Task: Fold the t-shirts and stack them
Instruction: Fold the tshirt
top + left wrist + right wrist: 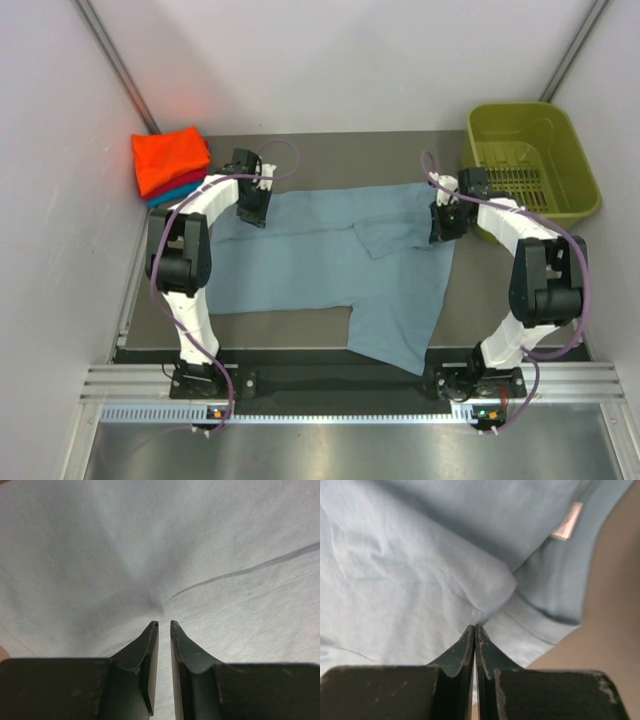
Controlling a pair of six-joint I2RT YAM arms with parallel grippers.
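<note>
The grey-blue shirt (310, 265) lay spread on the table (340, 150), just left of the basket (585, 175). The right gripper (475, 627), on the basket side, was clenched on a pucker of its cloth. The left gripper (164, 625), over the shirt's edge away from the basket, was nearly shut but held nothing. The folded stack (170, 160) sat farthest from the basket.

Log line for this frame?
left hand: nearly shut, empty, above blue shirt, far-left corner | right hand: shut on blue shirt, far-right corner | blue shirt: spread out | folded stack: far left
</note>
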